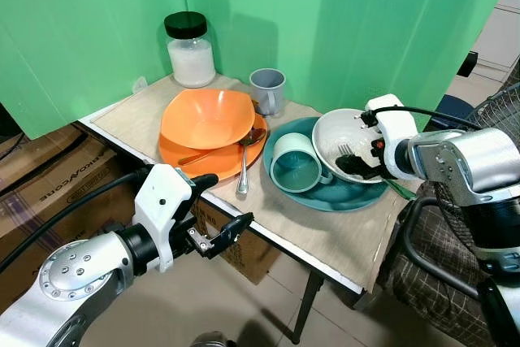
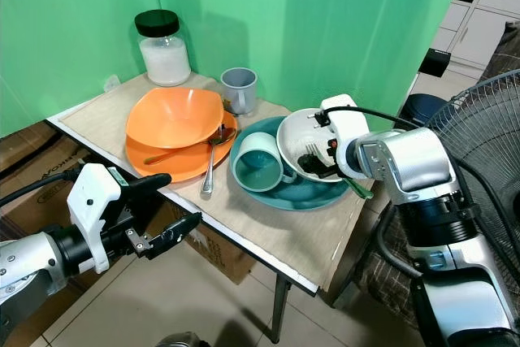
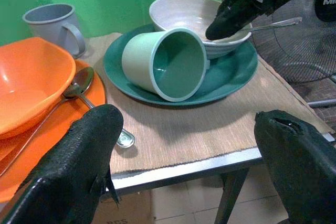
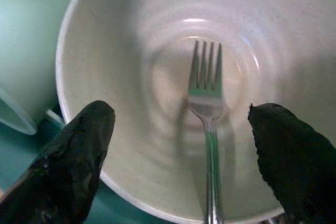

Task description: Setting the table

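— Where does the right gripper (image 4: 178, 156) stand?

— Fingers spread, empty, either side of the fork (image 4: 207, 124) in the white bowl (image 4: 131, 51). Its handle runs straight back between them.

— And the left gripper (image 1: 218, 206)?

— Also open, off the table (image 1: 325, 237) edge, farther away.

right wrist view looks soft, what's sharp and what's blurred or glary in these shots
Right wrist view: fork fairly sharp, black fingertips blurred up close, faint glare rings in the white bowl. Left wrist view: fingertips soft, green cup crisp. Left eye view: even light, soft shadows, highlight on the orange bowl.
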Robot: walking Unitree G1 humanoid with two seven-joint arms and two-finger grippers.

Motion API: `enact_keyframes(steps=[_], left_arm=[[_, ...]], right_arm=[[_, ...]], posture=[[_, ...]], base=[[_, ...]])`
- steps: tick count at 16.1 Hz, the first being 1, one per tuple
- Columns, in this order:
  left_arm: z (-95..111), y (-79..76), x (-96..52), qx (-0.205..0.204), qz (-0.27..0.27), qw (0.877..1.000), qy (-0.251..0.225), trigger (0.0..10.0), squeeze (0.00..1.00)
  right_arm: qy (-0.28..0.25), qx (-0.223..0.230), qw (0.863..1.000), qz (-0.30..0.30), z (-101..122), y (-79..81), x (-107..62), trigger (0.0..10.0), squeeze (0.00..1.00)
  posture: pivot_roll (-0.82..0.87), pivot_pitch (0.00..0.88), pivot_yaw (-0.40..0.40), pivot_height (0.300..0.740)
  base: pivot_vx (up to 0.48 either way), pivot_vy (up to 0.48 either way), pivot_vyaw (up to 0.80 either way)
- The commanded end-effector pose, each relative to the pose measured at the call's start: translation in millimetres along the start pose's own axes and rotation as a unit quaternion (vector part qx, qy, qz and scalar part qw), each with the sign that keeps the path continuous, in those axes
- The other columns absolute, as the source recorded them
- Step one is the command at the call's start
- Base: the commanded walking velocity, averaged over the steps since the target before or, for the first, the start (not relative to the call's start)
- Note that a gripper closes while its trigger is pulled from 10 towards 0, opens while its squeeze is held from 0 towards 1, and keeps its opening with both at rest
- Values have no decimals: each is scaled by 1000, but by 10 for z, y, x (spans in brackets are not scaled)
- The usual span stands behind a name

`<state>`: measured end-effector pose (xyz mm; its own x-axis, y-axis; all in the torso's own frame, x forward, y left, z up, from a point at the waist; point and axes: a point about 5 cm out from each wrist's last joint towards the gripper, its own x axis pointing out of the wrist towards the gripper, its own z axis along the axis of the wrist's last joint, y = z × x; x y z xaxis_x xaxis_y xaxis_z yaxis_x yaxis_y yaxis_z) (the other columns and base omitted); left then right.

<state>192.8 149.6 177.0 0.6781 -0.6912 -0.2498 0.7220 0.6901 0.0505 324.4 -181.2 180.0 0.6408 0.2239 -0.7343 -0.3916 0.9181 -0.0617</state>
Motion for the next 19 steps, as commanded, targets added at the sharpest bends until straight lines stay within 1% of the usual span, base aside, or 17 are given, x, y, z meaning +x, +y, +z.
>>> enact_keyframes(steps=[1, 2, 4, 5, 9, 12, 19], left_arm=[[14, -4, 3, 5, -8, 1000, 0, 10000, 0], [13, -15, 11, 5, -13, 1000, 0, 10000, 0], [2, -34, 19, 4, -25, 1000, 4, 10000, 0], [-10, -50, 20, 3, -35, 999, 8, 10000, 0], [-45, -93, 17, -6, -68, 997, 21, 10000, 0], [-55, -99, 31, -4, -84, 996, 24, 10000, 0], [-60, -79, 54, 0, -87, 996, 22, 10000, 0]], right_arm=[[17, 8, 1000, -9, -57, -50, 12, 4588, 0], [20, 9, 1000, -13, -75, -64, 19, 3804, 0], [25, 11, 1000, -15, -101, -78, 30, 1490, 0], [28, 10, 999, -15, -120, -83, 35, 78, 0], [45, 5, 999, -13, -192, -94, 50, 0, 0], [51, 10, 999, -16, -223, -107, 72, 0, 0], [55, 6, 998, -15, -235, -125, 75, 0, 0]], posture=[[86, 0, 20, 740], [82, 0, 24, 740], [79, 0, 26, 740], [79, 0, 26, 740], [74, 0, 30, 740], [69, 0, 32, 740], [64, 0, 29, 740]], base=[[0, 0, 0], [0, 0, 0], [0, 0, 0], [0, 0, 0], [0, 0, 0], [0, 0, 0], [0, 0, 0]])
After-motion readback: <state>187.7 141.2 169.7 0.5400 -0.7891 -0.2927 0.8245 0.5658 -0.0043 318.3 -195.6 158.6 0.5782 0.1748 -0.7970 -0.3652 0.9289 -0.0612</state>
